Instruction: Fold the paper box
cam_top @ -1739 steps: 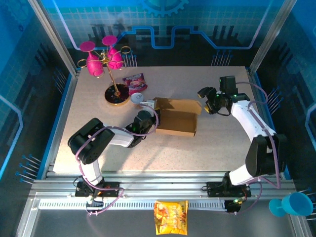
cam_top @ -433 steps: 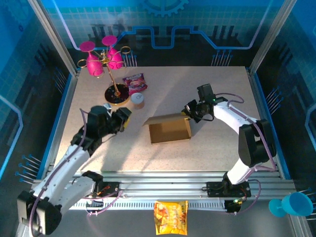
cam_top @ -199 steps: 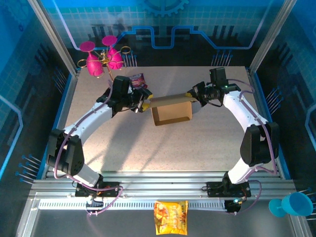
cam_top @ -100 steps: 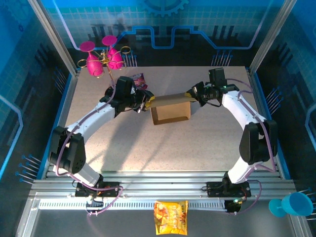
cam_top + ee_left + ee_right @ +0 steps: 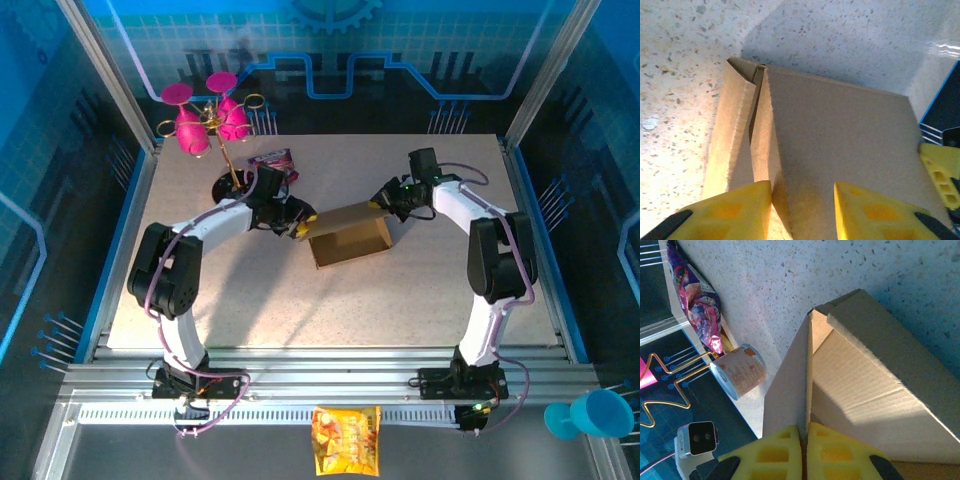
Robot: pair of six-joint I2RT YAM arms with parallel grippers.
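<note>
The paper box point(image 5: 352, 240) is a brown cardboard box in the middle of the table, turned slightly askew. My left gripper point(image 5: 300, 222) is at its left end. In the left wrist view its yellow fingers point(image 5: 730, 210) stand apart over a broad cardboard panel point(image 5: 840, 130), and the left finger lies against a folded flap edge point(image 5: 762, 150). My right gripper point(image 5: 383, 203) is at the box's far right corner. In the right wrist view the right gripper point(image 5: 806, 440) is shut on the thin edge of an upright panel point(image 5: 787, 390), with the box's ribbed inside point(image 5: 865, 375) to its right.
A gold stand with pink cups point(image 5: 215, 120) is at the back left. A purple packet point(image 5: 273, 160) point(image 5: 697, 305) and a small can point(image 5: 737, 371) lie to the back left of the box. A yellow snack bag point(image 5: 346, 440) and a blue cup point(image 5: 590, 412) sit off the table's front.
The left gripper is again at the box's left end and its jaws have widened. The raised panel has come down, the box has turned a little, and the right gripper has moved with it.
</note>
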